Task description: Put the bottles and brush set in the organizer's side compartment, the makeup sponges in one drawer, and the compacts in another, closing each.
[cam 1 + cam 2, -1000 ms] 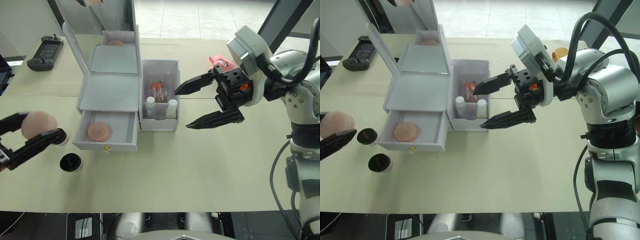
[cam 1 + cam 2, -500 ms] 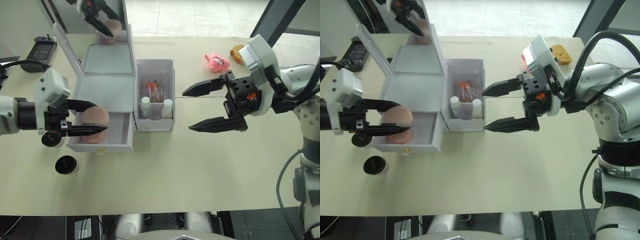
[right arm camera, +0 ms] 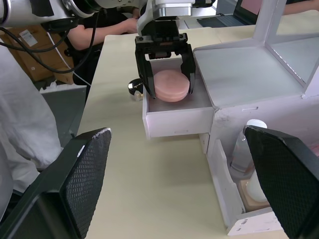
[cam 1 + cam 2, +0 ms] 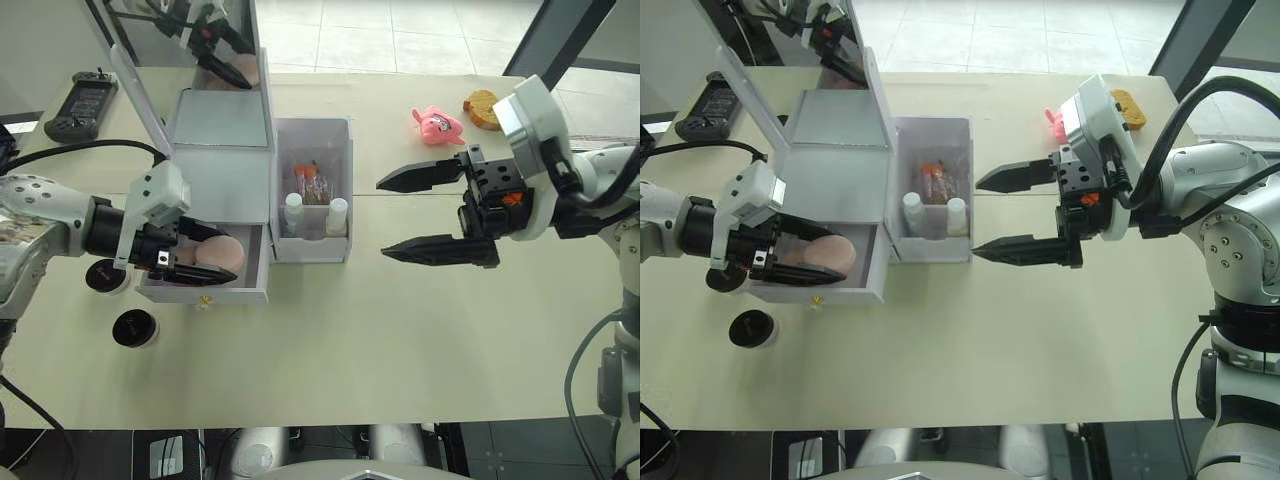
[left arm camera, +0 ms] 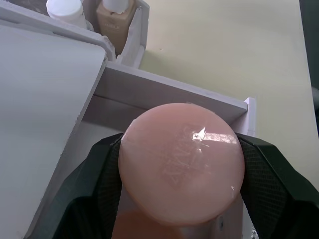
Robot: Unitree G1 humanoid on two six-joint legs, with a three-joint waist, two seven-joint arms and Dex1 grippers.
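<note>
The makeup sponge (image 5: 182, 162), a round pink disc, is pinched between the two black fingers of the left gripper (image 4: 205, 262). It hangs just over the open lower drawer (image 4: 205, 290) of the organizer (image 4: 222, 165). A second pink sponge seems to lie under it in that drawer, but I cannot see it well.

What could go wrong? The sponge is held by its rim, face up and a little tilted. If the gripper lets go like this, the sponge could lean on the drawer wall or poke up above the top. Then the drawer might jam when it is pushed in. The fingers are also down inside the drawer, so a pull to the side could drag the whole drawer or bump the box.

The left arm reaches in low from the left side, with its fingers pointing into the drawer.

The right gripper (image 4: 420, 215) waits in the air near the side compartment (image 4: 312, 245), with its fingers spread wide and nothing in them.

The bottles (image 4: 293, 210) and the brush set (image 4: 308, 180) are already standing in the side compartment. The two black-lidded compacts (image 4: 133, 327) sit on the table (image 4: 400, 340) to the left of the organizer, not yet put away.
</note>
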